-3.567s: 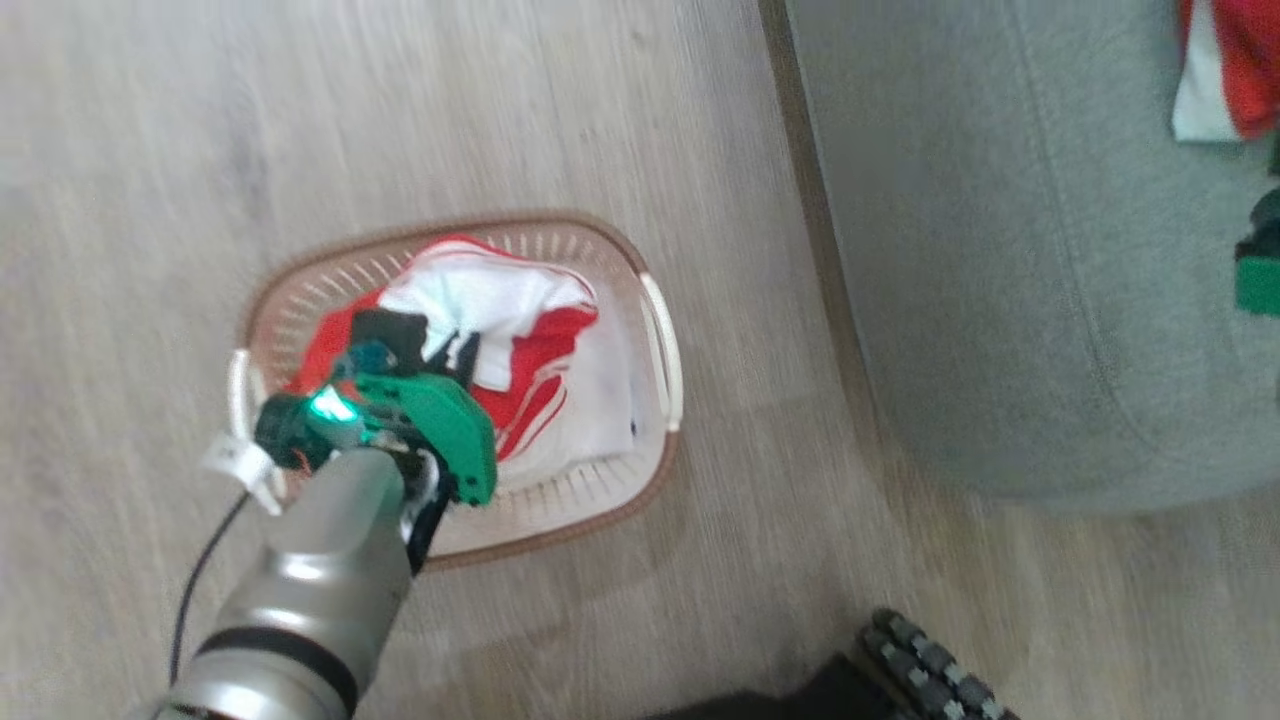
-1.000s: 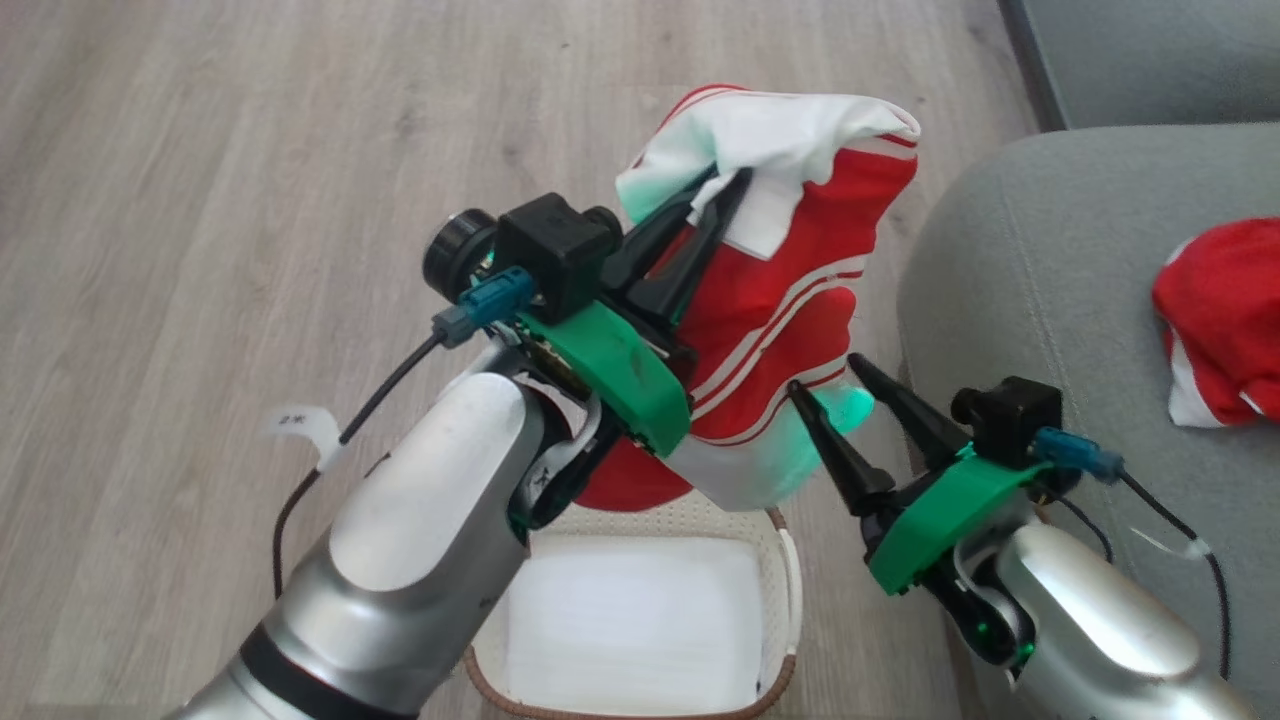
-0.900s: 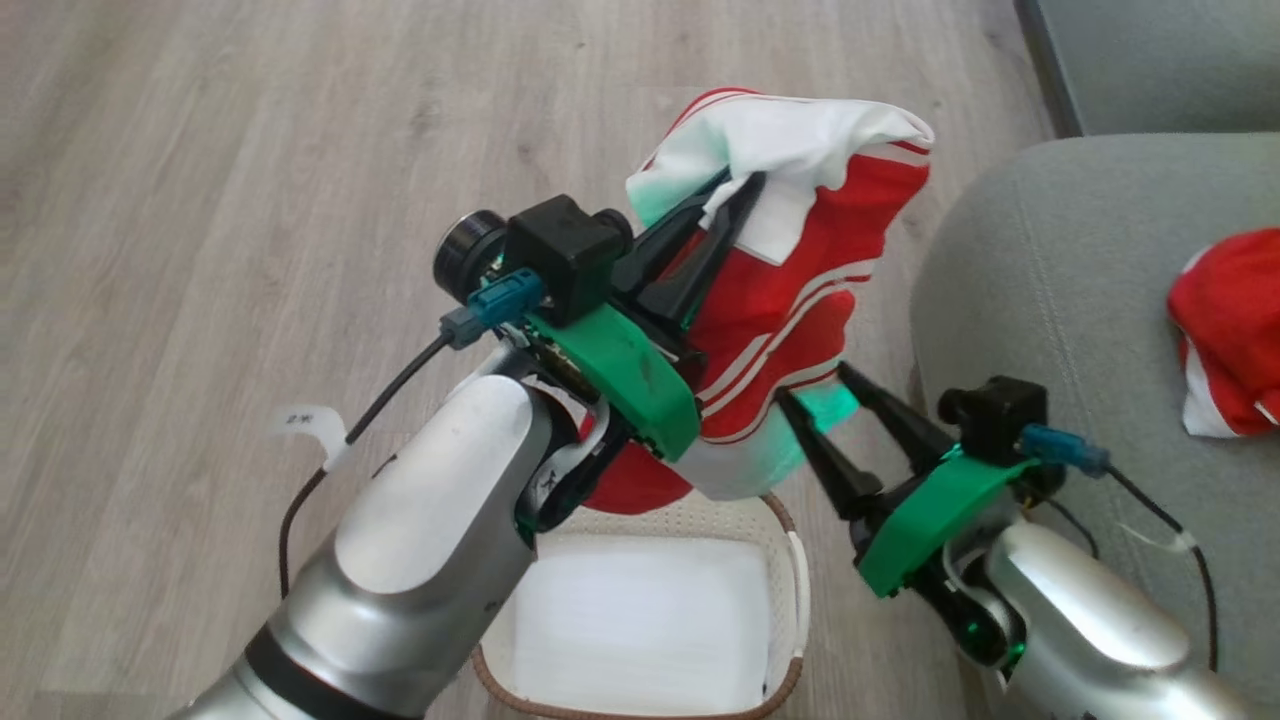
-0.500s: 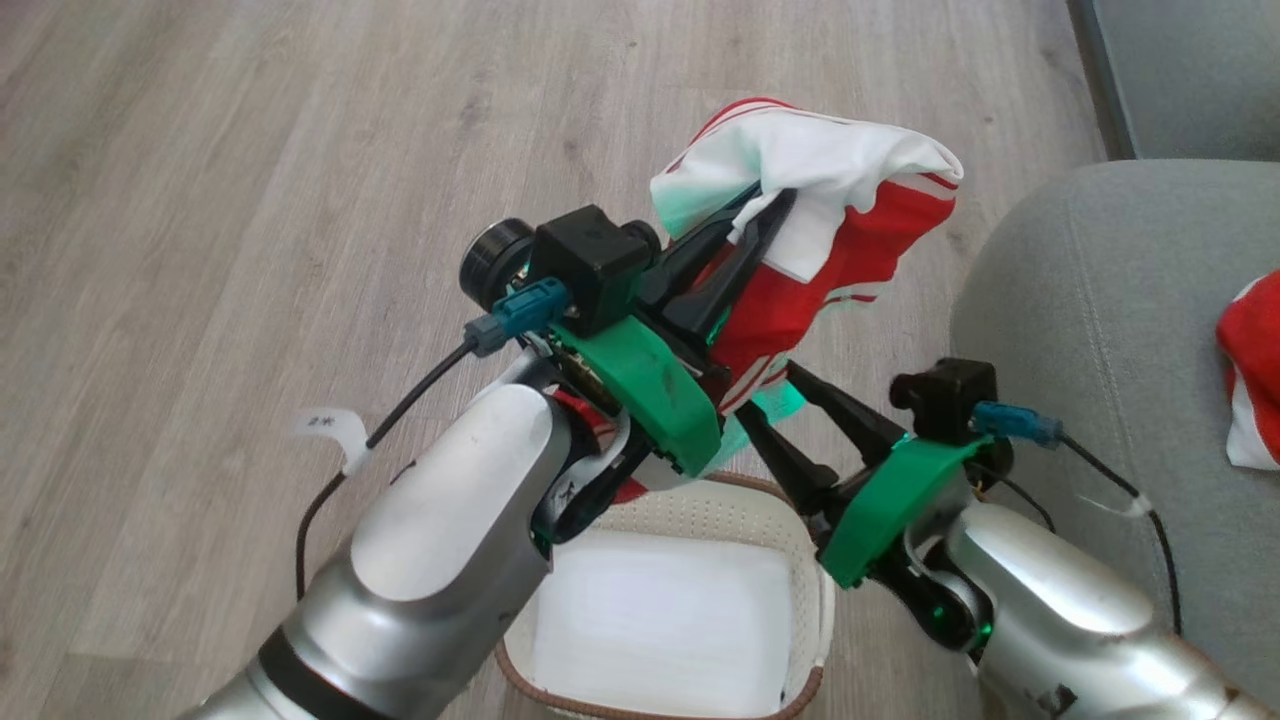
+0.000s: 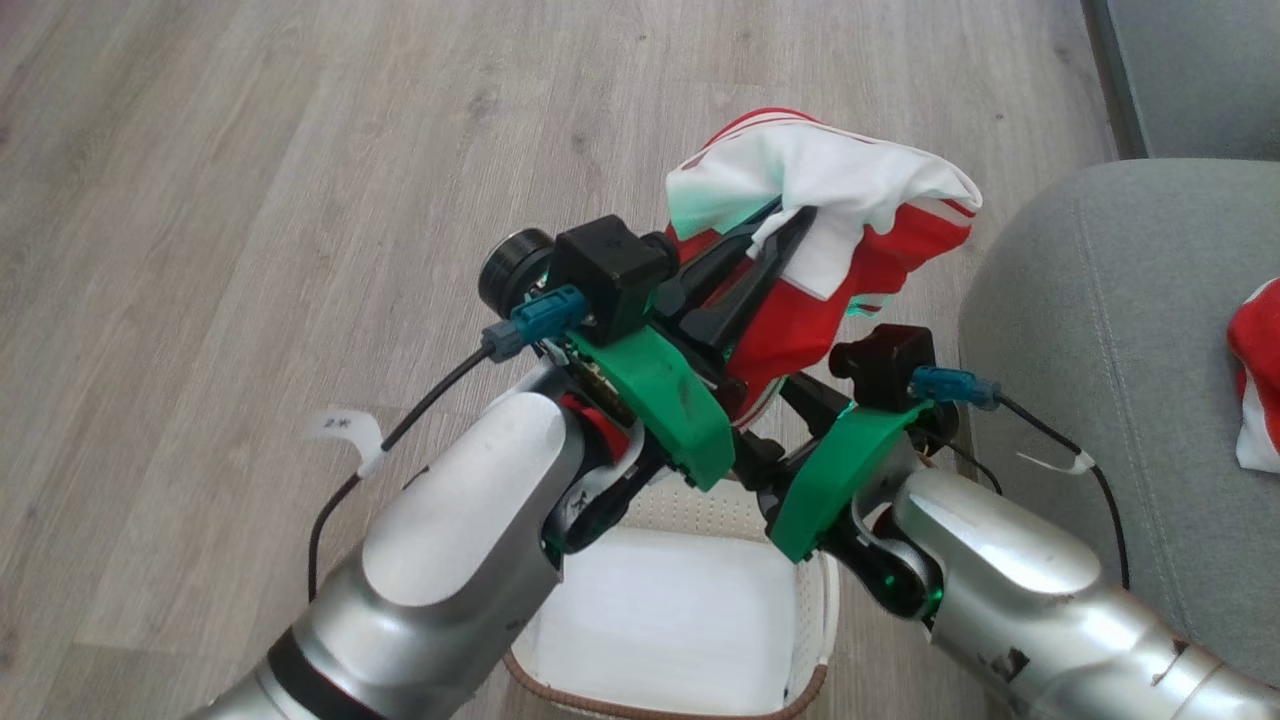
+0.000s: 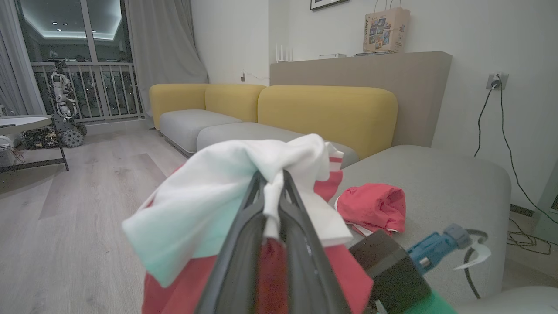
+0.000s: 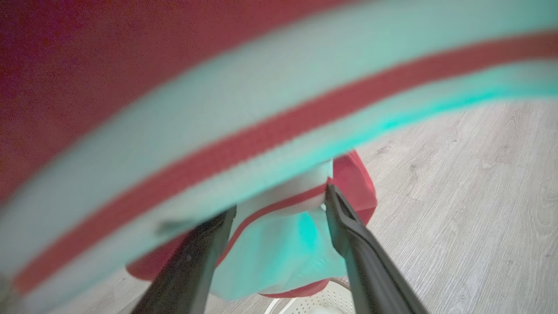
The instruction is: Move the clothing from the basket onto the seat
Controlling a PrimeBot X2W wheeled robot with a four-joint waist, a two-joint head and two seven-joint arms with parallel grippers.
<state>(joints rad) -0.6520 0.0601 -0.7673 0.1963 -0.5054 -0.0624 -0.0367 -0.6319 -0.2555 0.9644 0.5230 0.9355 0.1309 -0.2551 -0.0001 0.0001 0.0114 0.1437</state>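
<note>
My left gripper (image 5: 790, 218) is shut on the clothing (image 5: 830, 190), a red garment with white panels and stripes, and holds it up above the basket (image 5: 812, 688). In the left wrist view the fingertips (image 6: 285, 179) pinch a white fold of the clothing (image 6: 209, 209). My right gripper (image 7: 279, 200) stands open just below, with the clothing's hanging end (image 7: 283, 244) between its fingers. The basket's inside shows white and bare. The grey-green seat (image 5: 1080, 330) lies to the right, and a second red garment (image 5: 1262, 360) rests on it, also seen as a red garment (image 6: 375, 207) on the seat (image 6: 440, 174).
Pale wood floor (image 5: 200, 200) surrounds the basket. Another grey cushion (image 5: 1190, 70) sits at the far right. The left wrist view shows a yellow-backed sofa (image 6: 322, 109), a small table (image 6: 26, 126), another robot (image 6: 63, 109) by the window and cables (image 6: 514, 174) along the wall.
The left gripper has lifted the clothing out of the basket and carried it a little toward the seat. The right gripper has come up and left under the hanging cloth. The head view has shifted.
</note>
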